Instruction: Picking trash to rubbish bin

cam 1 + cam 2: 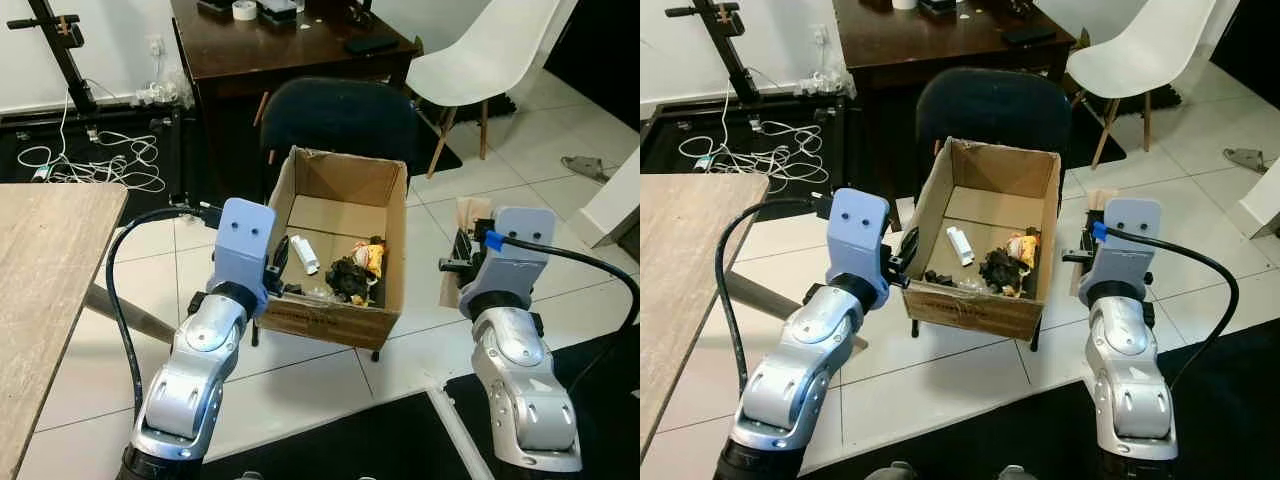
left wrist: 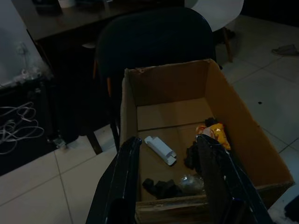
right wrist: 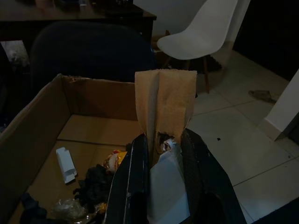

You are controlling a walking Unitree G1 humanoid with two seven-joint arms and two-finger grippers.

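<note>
Right end effector [image 3: 161,186] grips a paper bag [image 3: 166,105] (seemingly crumpled); left end effector [image 2: 170,179] gapes.

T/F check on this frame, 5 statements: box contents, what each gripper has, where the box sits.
1. The right gripper is shut on a brown paper bag. True.
2. The left gripper holds a white carton. False: its fingers are open with nothing between them, just outside the open brown cardboard box; the small white carton lies on the box floor.
3. The box sits on the pale wooden table. False: it rests on a dark chair in front of a dark wooden desk.
4. The box already holds trash, including a yellow-orange wrapper and a black crumpled lump. True.
5. The white plastic chair is tipped over. False: it stands upright.
</note>
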